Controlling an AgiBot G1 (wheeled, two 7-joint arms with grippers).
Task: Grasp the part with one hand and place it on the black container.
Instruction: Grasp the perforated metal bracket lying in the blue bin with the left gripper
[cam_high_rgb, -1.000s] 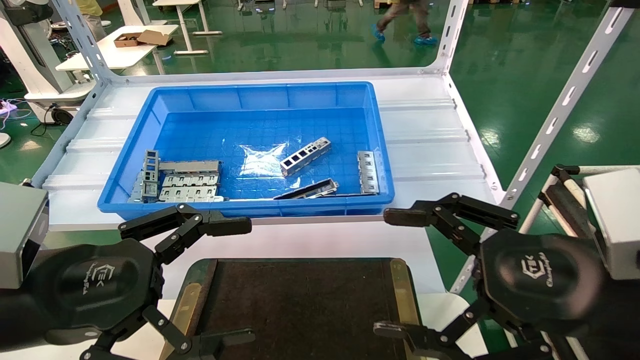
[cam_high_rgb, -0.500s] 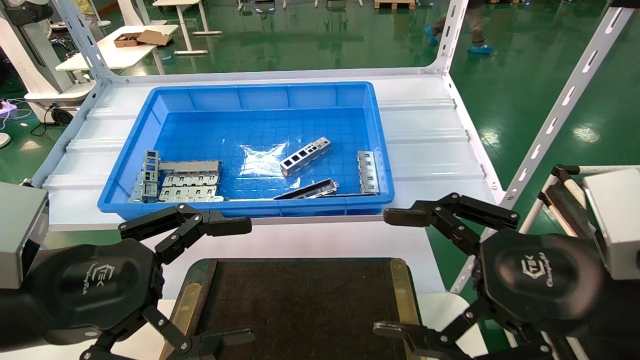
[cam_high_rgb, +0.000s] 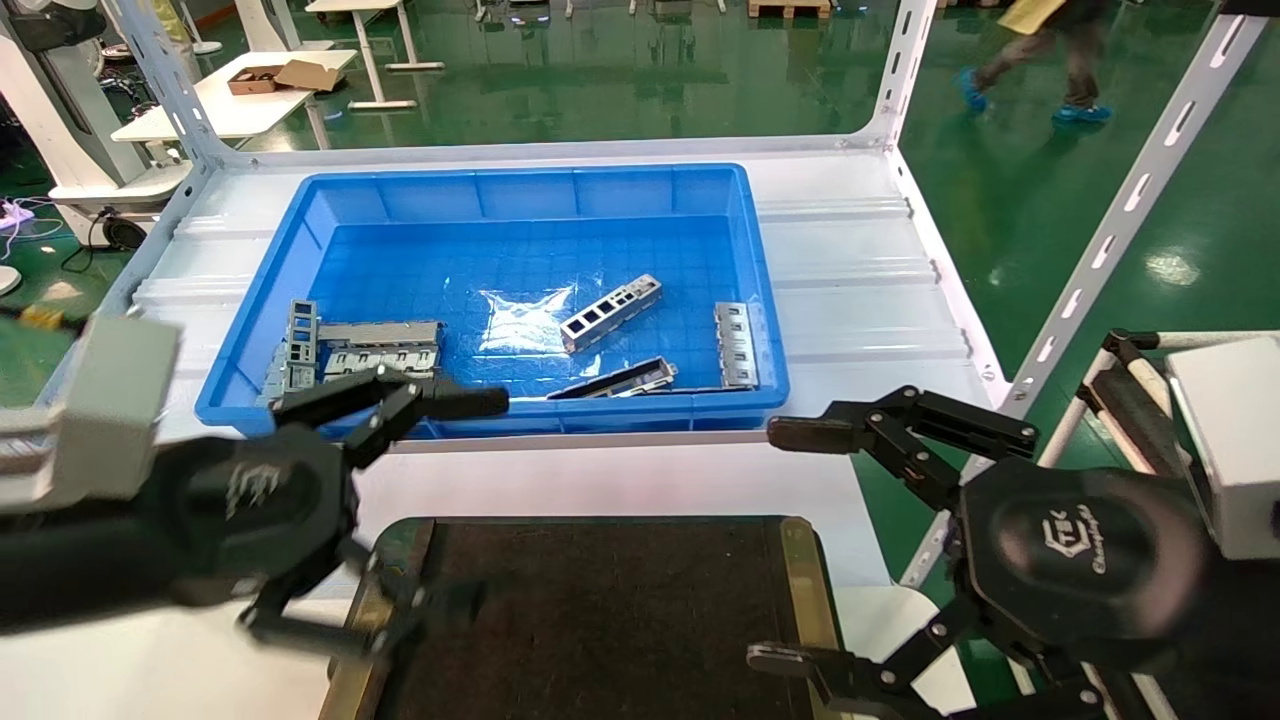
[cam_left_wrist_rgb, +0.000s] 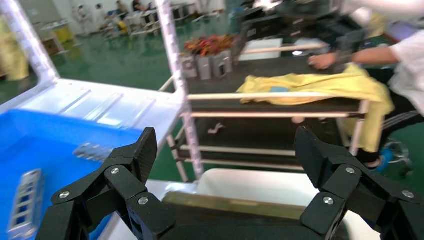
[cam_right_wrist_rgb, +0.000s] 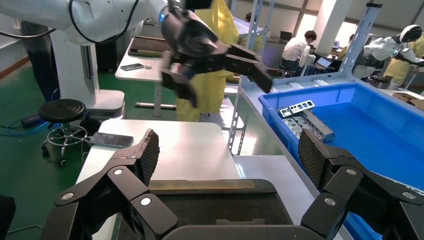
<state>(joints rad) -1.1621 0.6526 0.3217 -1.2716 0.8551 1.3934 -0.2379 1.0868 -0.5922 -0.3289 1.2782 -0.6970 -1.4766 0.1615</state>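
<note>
The part, a slim silvery bar with rectangular cutouts, lies at an angle in the middle of the blue bin. The black container, with brass side strips, lies on the white table in front of the bin. My left gripper is open and empty, raised over the container's left back corner with its upper finger near the bin's front rim. My right gripper is open and empty beside the container's right edge. The left wrist view shows the open left gripper above the container's brass strip. The right wrist view shows the open right gripper above the container.
In the bin lie a second cutout bar by the right wall, a darker bar edge-on by the front wall and stacked grey plates at the front left. White rack uprights stand to the right.
My left arm has moved forward toward the bin's front rim, still open. The right arm and the parts have not moved.
</note>
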